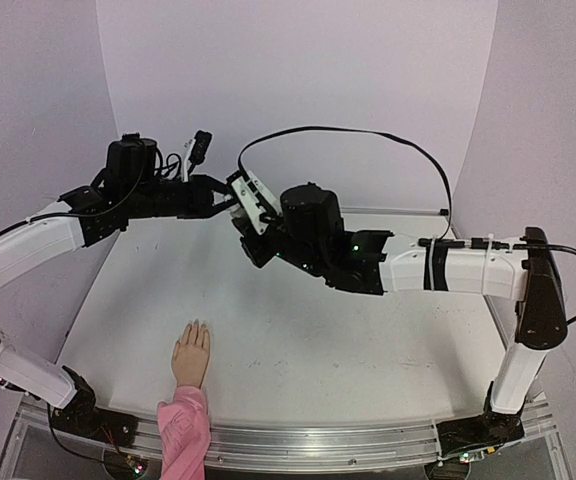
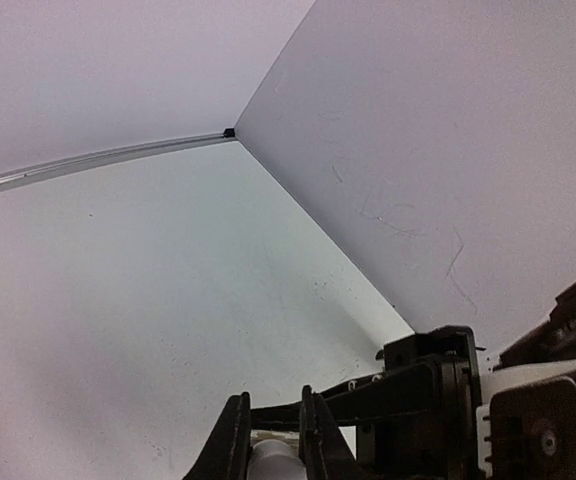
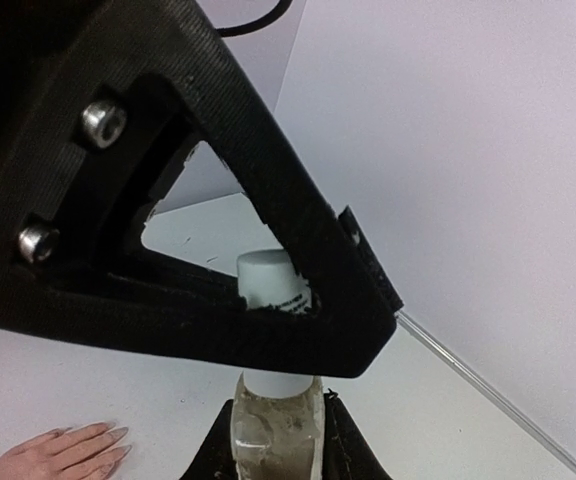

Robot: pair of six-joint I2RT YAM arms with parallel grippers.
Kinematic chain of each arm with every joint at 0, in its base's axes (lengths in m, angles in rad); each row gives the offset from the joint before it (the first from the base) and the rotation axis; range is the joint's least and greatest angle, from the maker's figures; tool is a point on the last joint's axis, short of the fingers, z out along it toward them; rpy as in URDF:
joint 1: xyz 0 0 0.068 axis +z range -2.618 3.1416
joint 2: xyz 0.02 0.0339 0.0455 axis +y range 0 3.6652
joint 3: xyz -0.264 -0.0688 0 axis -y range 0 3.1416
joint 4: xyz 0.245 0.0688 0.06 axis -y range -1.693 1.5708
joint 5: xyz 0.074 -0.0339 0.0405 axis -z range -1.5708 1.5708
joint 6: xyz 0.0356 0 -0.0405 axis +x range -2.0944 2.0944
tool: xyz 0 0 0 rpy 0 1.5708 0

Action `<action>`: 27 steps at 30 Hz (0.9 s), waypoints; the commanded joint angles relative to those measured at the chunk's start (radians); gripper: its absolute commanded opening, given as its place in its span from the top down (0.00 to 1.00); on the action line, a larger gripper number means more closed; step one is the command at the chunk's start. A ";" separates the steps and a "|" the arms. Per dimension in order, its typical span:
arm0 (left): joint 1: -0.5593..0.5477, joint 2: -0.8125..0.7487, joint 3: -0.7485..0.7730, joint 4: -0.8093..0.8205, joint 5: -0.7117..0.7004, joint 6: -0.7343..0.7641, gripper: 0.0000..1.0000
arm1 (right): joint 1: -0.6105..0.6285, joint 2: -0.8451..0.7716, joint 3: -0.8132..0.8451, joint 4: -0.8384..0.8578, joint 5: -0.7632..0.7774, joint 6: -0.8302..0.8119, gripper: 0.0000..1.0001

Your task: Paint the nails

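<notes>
1. The white worktop (image 1: pixel 368 340) carries only the mannequin hand.
2. The left arm (image 1: pixel 28 250) and the right arm (image 1: pixel 468 270) reach inward and meet above the rear half of the worktop.
3. The mannequin hand (image 1: pixel 191 352) lies flat near the front edge, on the left side, fingers pointing to the rear. Its pink sleeve (image 1: pixel 184 430) overhangs the front rail.
4. The right gripper (image 3: pixel 273 420) is closed on the clear body of a small bottle (image 3: pixel 268 445), held upright off the worktop.
5. The left gripper (image 2: pixel 272 430) is clamped on the white cap (image 3: pixel 266 275) of that bottle.
6. The nails (image 3: pixel 118 435) sit at the mannequin fingertips, well apart from both grippers and barely distinct from the skin.
</notes>
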 commanded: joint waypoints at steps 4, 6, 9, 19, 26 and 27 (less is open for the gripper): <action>-0.112 0.064 0.091 0.063 0.817 0.375 1.00 | -0.278 -0.116 -0.005 0.257 -1.480 0.329 1.00; -0.128 0.066 0.103 0.063 0.962 0.439 1.00 | -0.268 -0.131 -0.028 0.441 -1.773 0.490 1.00; -0.128 0.091 0.145 0.064 0.973 0.443 1.00 | -0.279 -0.186 -0.081 0.452 -1.712 0.487 1.00; -0.066 -0.015 0.052 0.047 0.331 0.330 0.42 | -0.347 -0.304 -0.225 0.200 -1.029 0.285 1.00; -0.053 -0.125 -0.017 -0.024 0.010 0.189 0.14 | -0.327 -0.280 -0.237 0.116 -0.570 0.216 1.00; -0.053 -0.120 -0.006 -0.051 -0.035 0.157 0.15 | -0.311 -0.274 -0.238 0.114 -0.513 0.215 1.00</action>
